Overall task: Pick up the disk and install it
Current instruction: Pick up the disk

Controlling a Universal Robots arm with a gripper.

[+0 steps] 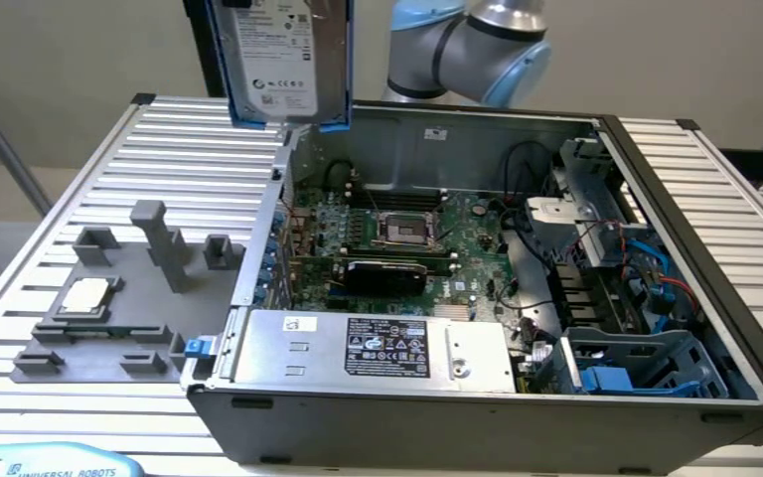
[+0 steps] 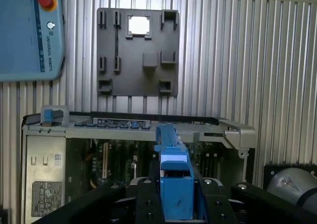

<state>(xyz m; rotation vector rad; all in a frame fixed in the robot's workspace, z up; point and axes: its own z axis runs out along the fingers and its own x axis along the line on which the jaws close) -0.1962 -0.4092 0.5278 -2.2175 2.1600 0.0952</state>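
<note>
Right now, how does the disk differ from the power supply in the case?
Pose: the disk hangs upright above the computer case in the jaws; the power supply lies flat inside it. Label: disk white, power supply black. Rails: blue on the disk, none on the power supply. Both silver metal.

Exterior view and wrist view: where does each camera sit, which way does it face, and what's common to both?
Exterior view: off the arm, raised, looking down into the open case; the arm shows beside the hanging disk.
Wrist view: on the wrist, looking down along the disk, with the gripper shut on it, onto the case wall and table.
Shared: disk, case, fixture plate, CPU chip, teach pendant.
</note>
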